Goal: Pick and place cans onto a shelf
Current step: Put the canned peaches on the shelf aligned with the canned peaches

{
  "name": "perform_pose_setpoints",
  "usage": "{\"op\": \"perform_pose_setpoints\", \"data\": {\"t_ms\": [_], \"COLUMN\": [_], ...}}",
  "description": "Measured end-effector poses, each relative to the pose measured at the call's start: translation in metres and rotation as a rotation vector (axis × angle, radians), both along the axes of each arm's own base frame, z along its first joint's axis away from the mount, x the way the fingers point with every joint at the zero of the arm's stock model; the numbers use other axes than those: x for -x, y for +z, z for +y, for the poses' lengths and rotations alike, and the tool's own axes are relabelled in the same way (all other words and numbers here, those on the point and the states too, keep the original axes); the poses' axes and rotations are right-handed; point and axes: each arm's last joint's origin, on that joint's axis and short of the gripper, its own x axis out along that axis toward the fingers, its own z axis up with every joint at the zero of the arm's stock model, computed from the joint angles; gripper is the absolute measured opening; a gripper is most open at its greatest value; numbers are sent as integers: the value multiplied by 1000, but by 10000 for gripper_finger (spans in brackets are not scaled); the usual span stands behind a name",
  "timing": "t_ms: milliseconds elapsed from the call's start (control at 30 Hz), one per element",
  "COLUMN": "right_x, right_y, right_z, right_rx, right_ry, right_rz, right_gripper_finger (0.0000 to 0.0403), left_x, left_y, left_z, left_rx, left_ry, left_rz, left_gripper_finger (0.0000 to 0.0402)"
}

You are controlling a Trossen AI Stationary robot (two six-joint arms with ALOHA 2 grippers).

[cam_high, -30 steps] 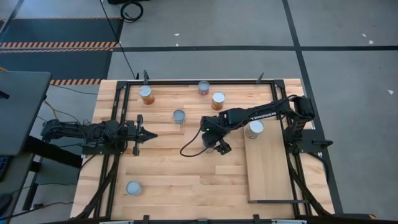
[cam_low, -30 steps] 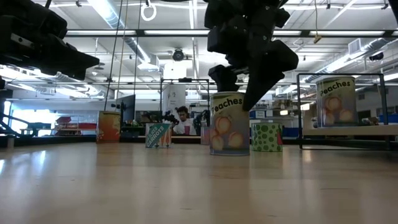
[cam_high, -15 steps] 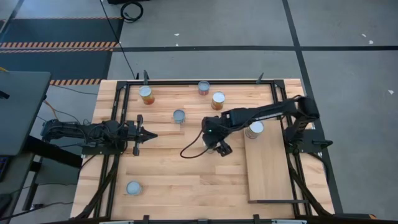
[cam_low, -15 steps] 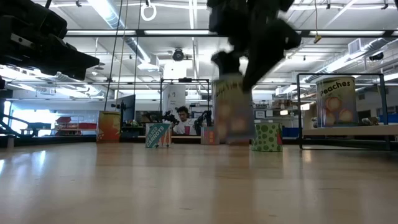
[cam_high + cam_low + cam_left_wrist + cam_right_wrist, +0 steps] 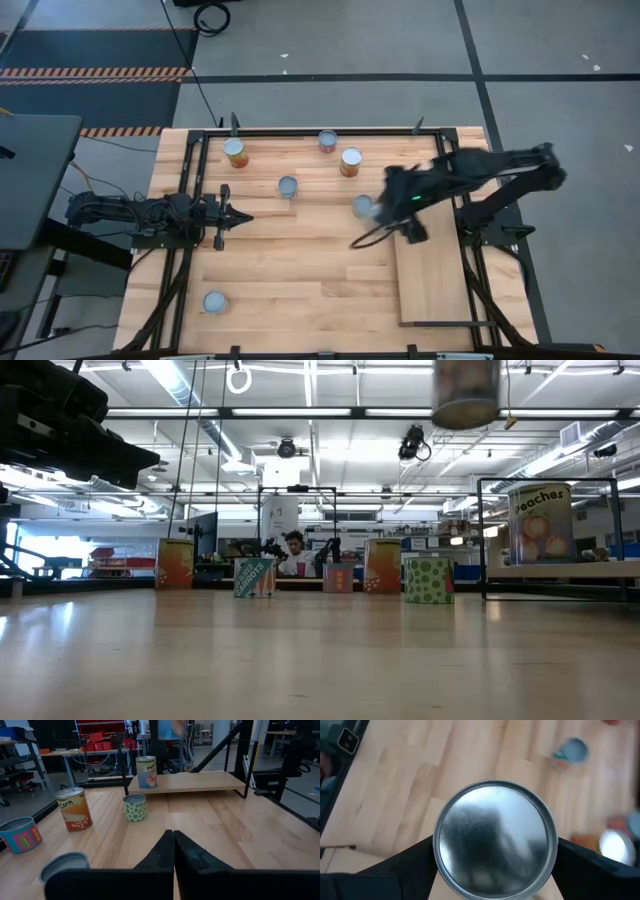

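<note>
My right gripper [image 5: 378,207] is shut on a can with a silvery round top [image 5: 495,837], high above the table; the can shows blurred near the top of the low view [image 5: 466,390]. It hangs just left of the shelf [image 5: 432,270], a pale board with a black wire frame. A peaches can [image 5: 541,523] stands on the shelf's far end. Several more cans stand on the tabletop: [image 5: 235,152], [image 5: 328,140], [image 5: 350,160], [image 5: 288,186], [image 5: 214,302]. My left gripper [image 5: 240,217] is shut and empty at the table's left. My right gripper pinches the can's round side wall [image 5: 440,865] between its two fingers [image 5: 410,865], one on each side. The fingers come from above, pointing down. The can is upright, top up, lifted clear of the table.
The shelf's board is bare along its middle and near end [image 5: 430,290]. The black frame rails [image 5: 300,130] run along the table's edges. A bare stretch of tabletop [image 5: 300,270] lies in the near middle.
My right gripper has risen from the middle of the table with the can and gone toward the table's right edge, up beside the shelf's far end. The can stood on the tabletop a second ago and is now lifted well clear.
</note>
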Motion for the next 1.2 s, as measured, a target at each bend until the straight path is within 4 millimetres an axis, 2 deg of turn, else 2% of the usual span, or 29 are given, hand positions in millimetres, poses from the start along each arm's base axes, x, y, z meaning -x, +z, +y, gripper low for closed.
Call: {"op": "perform_pose_setpoints", "data": {"t_ms": [233, 333, 400, 500, 833, 1000, 1200], "right_x": [69, 89, 102, 116, 140, 142, 138], "right_y": [15, 18, 17, 4, -64, -95, -122], "right_z": [-13, -17, -19, -24, -37, -43, -46], "right_rx": [-39, -76, -91, -70, 16, 71, 84], "right_ry": [-151, -187, -184, -214, -301, -389, -410], "right_rz": [115, 90, 76, 88, 235, 305, 370], "right_gripper_finger": [345, 331, 318, 313, 320, 319, 319], "left_x": [0, 0, 0, 0, 0, 0, 0], "left_y": [0, 0, 0, 0, 0, 0, 0], "left_z": [0, 0, 0, 0, 0, 0, 0], "left_rx": [0, 0, 0, 0, 0, 0, 0], "left_ry": [0, 0, 0, 0, 0, 0, 0], "left_rz": [0, 0, 0, 0, 0, 0, -1], "left_gripper_finger": [5, 5, 5, 5, 5, 5, 5]}}
